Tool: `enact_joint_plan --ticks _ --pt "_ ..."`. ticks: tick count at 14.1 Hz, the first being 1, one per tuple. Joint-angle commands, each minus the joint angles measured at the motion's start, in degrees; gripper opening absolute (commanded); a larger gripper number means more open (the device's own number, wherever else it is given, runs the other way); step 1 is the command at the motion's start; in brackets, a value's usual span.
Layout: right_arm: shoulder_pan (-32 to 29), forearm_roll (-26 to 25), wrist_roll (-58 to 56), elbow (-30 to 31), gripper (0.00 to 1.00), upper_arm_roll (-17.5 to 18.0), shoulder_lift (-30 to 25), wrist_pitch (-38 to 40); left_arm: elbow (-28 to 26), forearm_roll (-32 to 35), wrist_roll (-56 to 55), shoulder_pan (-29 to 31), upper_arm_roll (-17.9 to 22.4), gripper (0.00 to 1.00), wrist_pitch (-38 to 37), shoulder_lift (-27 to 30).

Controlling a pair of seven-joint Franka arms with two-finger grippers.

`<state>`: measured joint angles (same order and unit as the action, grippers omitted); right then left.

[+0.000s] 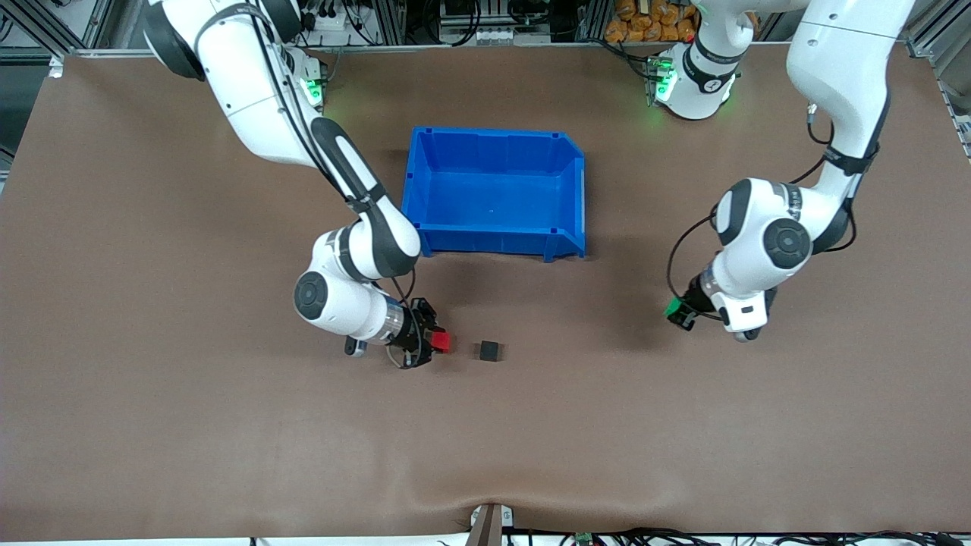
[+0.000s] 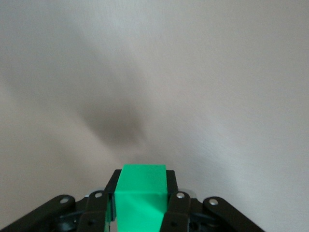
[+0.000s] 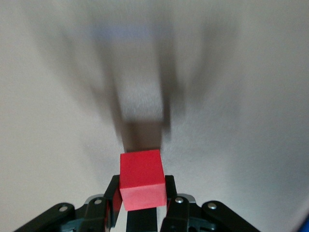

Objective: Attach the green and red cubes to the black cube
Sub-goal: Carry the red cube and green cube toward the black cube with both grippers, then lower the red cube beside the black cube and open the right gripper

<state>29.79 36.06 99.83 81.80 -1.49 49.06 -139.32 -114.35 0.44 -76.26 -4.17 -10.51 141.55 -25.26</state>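
Note:
The black cube [image 1: 489, 350] lies on the brown table, nearer to the front camera than the blue bin. My right gripper [image 1: 434, 340] is shut on the red cube [image 1: 441, 342] and holds it low, just beside the black cube toward the right arm's end. In the right wrist view the red cube [image 3: 141, 180] sits between the fingers [image 3: 175, 209]. My left gripper [image 1: 677, 312] is shut on the green cube [image 1: 672, 307], up over bare table toward the left arm's end. In the left wrist view the green cube [image 2: 141, 197] fills the jaws.
A blue bin [image 1: 565, 193], open and with nothing in it, stands at the table's middle, farther from the front camera than the black cube. Brown table [image 1: 227, 440] stretches around the cubes.

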Motion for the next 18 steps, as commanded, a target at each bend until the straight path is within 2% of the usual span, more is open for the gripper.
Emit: enact_joint_plan --ticks 1,3,7,11,12,15,16,18 --pt "1.2 1.2 3.7 -7.2 0.00 -0.6 4.6 0.0 7.3 -0.6 -12.8 -2.1 -0.3 0.00 -1.6 -3.7" --pt "1.7 1.2 5.5 -10.8 0.00 -0.6 7.2 -0.1 11.2 -0.6 -21.8 -3.8 -0.4 0.00 -1.6 -6.3" --pt "3.5 1.2 6.3 -11.1 0.00 -0.6 7.8 -0.6 21.6 -0.4 -37.4 -9.3 -0.2 0.00 -5.4 -12.6" --pt "4.7 0.9 7.8 -10.9 0.00 -0.7 7.9 -0.5 25.6 -0.4 -43.9 -14.4 0.0 0.00 -6.0 -16.0" --pt "5.0 0.5 7.5 -11.0 0.16 -0.7 8.0 -0.5 27.2 -0.1 -46.2 -15.8 0.4 0.00 -6.0 -17.0" --pt "5.4 -0.5 7.4 -11.0 0.97 -0.9 8.0 -0.4 28.7 0.0 -50.6 -17.7 0.6 0.00 -6.0 -18.3" --pt "5.6 -2.1 7.7 -11.0 1.00 -0.9 7.8 -0.4 28.9 0.2 -51.7 -17.9 0.7 0.00 -6.0 -18.7" --pt "4.8 -2.8 7.1 -11.0 1.00 -0.9 7.3 0.2 30.3 0.4 -52.7 -18.9 0.7 0.00 -6.0 -19.5"
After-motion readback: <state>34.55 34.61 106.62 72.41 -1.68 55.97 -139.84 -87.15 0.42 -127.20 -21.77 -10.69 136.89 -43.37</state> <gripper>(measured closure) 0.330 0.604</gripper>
